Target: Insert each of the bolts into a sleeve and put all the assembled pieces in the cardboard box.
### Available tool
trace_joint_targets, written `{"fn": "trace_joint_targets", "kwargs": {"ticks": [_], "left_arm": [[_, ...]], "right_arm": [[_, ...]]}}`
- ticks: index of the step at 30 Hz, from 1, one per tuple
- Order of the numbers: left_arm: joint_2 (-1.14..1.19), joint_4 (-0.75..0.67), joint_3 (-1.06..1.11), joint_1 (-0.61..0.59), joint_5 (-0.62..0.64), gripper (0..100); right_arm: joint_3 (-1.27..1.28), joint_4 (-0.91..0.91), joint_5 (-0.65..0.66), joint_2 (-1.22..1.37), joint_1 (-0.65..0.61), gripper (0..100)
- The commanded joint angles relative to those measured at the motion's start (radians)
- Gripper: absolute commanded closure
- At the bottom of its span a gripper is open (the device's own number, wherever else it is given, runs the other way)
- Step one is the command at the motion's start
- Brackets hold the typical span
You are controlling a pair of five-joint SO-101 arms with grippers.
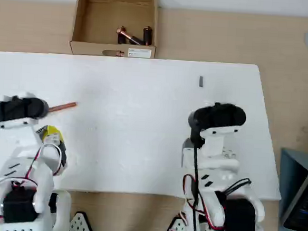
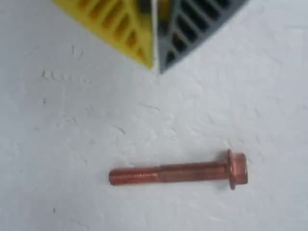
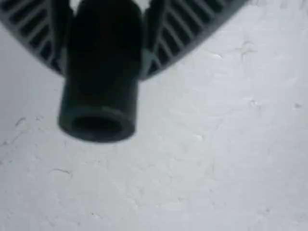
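- Two grippers are mine. My left gripper (image 2: 155, 65) is pressed closed on nothing, its yellow ribbed half and grey ribbed half meeting in one thin seam over the board (image 1: 141, 146).
- A copper-coloured bolt (image 2: 178, 172) lies flat on the board near those tips, apart from them. It has a slim threaded shank and a flanged hex head. From above it lies at a slant beside my left arm, towards the board's left edge.
- My right gripper (image 3: 103, 70) is clamped on a sleeve (image 3: 98, 103), a smooth matte black tube. Its round open end sticks out past the grey ribbed jaws, over the board.
- A grey strip (image 1: 201, 82), small and dark, lies on the board beyond my right arm, nearer the far edge and well apart from the gripper.
- The board is white and foam-like, its surface pitted and finely scratched, and it rests on a tan table (image 1: 33, 28). A wide white stretch of it runs between my two arms and up to the far edge.
- The cardboard box (image 1: 78, 25), brown and open-topped, stands just past that far edge. Copper and dark pieces (image 1: 133, 36) lie together inside, close to its near wall.
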Motion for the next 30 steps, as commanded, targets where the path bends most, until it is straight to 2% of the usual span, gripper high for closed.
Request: {"fn": "trace_joint_targets", "kwargs": {"ticks": [1, 10, 20, 24, 30], "left_arm": [[0.206, 0.015, -0.204, -0.009, 0.095, 100], [0.705, 0.018, -0.516, -0.011, 0.399, 100], [1.023, 0.02, -0.669, -0.012, 0.652, 100], [1.156, 0.115, -0.75, -0.009, 0.743, 100], [1.412, 0.218, -0.95, -0.037, 0.815, 100]], "right_arm": [[0.002, -0.028, -0.002, -0.013, 0.012, 98.9], [0.008, -0.028, -0.005, -0.035, 0.012, 98.9], [0.008, -0.023, -0.006, -0.09, 0.012, 98.9], [0.01, -0.025, -0.006, -0.094, 0.012, 98.9], [0.054, -0.028, -0.008, -0.094, 0.012, 98.9]]}}
